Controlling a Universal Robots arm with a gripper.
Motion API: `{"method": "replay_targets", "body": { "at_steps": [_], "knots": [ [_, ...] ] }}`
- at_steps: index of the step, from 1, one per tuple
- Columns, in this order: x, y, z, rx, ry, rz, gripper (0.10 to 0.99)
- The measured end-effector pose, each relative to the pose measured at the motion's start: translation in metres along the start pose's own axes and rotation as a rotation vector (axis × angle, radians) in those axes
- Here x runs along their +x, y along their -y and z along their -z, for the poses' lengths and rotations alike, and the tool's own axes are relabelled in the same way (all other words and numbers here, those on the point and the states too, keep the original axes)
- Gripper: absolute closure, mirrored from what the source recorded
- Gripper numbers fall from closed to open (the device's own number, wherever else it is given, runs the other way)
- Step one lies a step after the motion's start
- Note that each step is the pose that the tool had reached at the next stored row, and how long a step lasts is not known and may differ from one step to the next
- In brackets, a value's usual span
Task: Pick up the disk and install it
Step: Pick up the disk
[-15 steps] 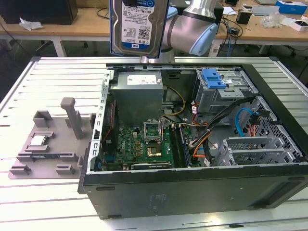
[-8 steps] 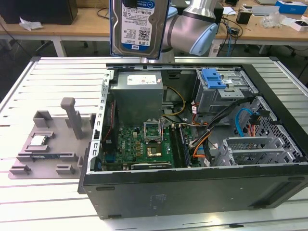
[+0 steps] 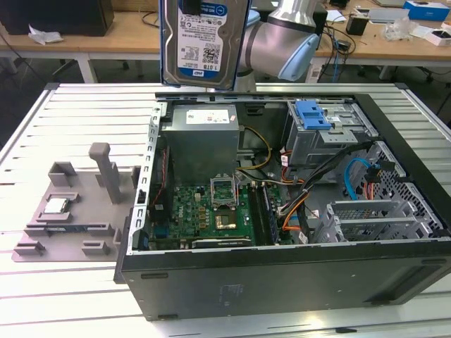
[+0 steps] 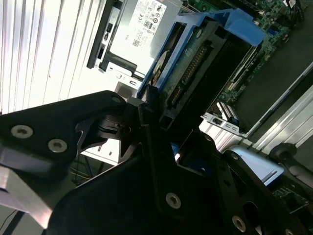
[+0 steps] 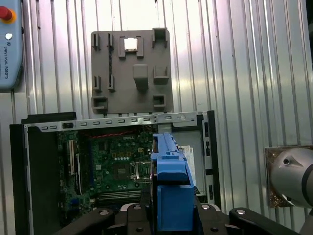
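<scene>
The disk (image 3: 204, 42), silver with a white-and-blue label, hangs upright high above the back left of the open computer case (image 3: 282, 282) in the exterior view. In both wrist views my gripper (image 4: 156, 115) (image 5: 171, 213) is shut on it, black fingers (image 4: 146, 98) clamping its end. The disk's blue rail frame (image 5: 170, 171) and connector edge (image 4: 195, 63) are at the top, by my fingers. A drive cage with a bare blue bracket (image 3: 313, 115) sits at the case's back, toward the exterior view's right.
A grey fixture plate (image 3: 70, 211) (image 5: 131, 73) with a small silver chip (image 3: 55, 206) lies on the slatted table at the exterior view's left. Inside the case are the motherboard (image 3: 211, 211), power supply (image 3: 201, 137) and cables. A pendant (image 5: 10, 44) lies on the table.
</scene>
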State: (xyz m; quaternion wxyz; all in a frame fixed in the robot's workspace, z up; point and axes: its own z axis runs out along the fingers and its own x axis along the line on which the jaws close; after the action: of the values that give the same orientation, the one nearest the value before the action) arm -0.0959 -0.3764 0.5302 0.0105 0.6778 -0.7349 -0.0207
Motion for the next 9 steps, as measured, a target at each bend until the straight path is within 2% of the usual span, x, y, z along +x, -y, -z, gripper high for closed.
{"method": "replay_targets", "body": {
  "at_steps": [9],
  "knots": [
    [0.0116, 0.0010, -0.0006, 0.000, -0.0031, 0.000, 0.722]
  ]
}}
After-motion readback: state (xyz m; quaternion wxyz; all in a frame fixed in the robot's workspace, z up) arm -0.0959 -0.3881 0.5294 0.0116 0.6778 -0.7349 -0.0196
